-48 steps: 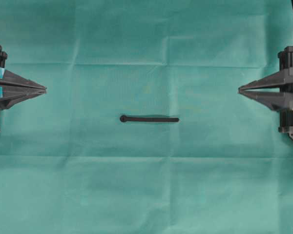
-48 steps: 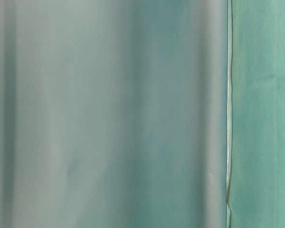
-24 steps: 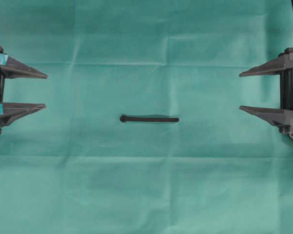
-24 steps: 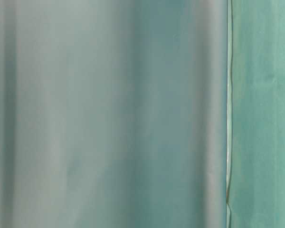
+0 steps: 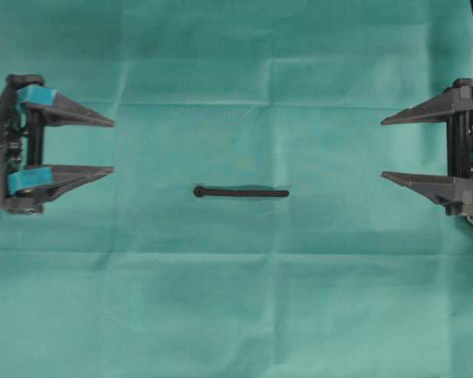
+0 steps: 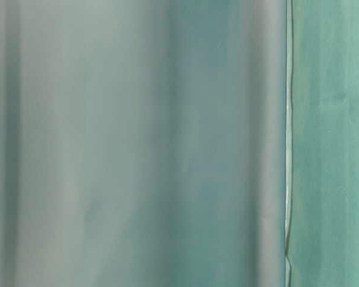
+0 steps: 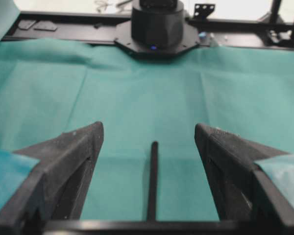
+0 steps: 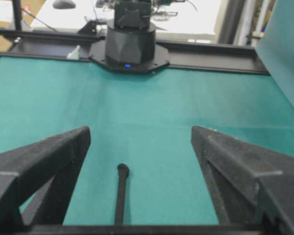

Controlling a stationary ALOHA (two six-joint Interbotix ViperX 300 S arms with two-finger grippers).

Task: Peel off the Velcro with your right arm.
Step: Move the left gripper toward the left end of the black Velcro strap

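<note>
Item: the Velcro [image 5: 241,192], thin black strap, lying flat mid-surface [image 5: 236,315], rounded end pointing to 9 o'clock. Likely light, limp; square end at 3 o'clock suiting a pinch. Right gripper [image 5: 385,148] and left gripper [image 5: 110,146]: fingers standing spread, holding nothing, well apart from it.

Black Velcro [image 5: 241,192] on green cloth [image 5: 236,299]; teal patches on left end effector [image 5: 113,146].

A robotics lab: green cloth [image 5: 244,299] over a bench, black arm base [image 8: 130,46] bolted behind.
</note>
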